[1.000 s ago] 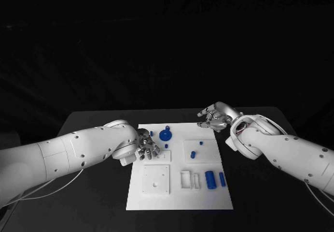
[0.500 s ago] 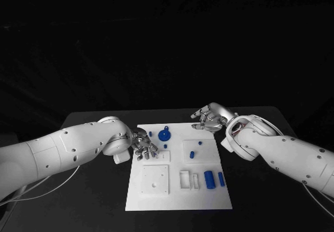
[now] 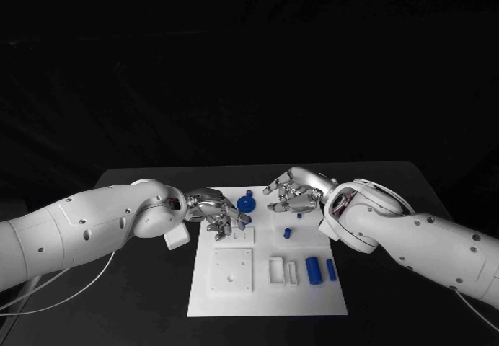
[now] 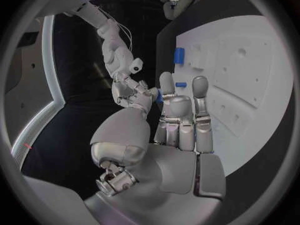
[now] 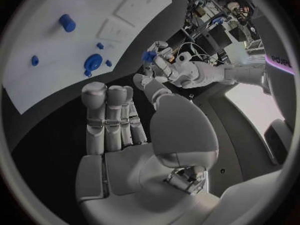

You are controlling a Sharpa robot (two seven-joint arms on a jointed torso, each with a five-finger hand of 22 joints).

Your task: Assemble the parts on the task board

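In the head view the white task board (image 3: pixel 268 267) sits at the centre of the frame on the black table (image 3: pixel 135 187), running from mid-frame down towards the lower edge. The left hand (image 3: pixel 216 212) hovers over the board's upper left corner with its fingers (image 3: pixel 223 229) curled, a small blue part at their tips. The right hand (image 3: pixel 296 191) is above the board's upper right part, its fingers spread and nothing between them. Between the 2 hands, near the board's top edge, lies a round blue part (image 3: pixel 245 202) with a small knob. Just below the right hand a small blue peg (image 3: pixel 287 233) stands on a raised white square. In the board's lower right area 2 blue cylinders (image 3: pixel 314 269) lie side by side, next to a white rectangular frame (image 3: pixel 277 270); a larger white square plate (image 3: pixel 232 270) lies to the lower left.
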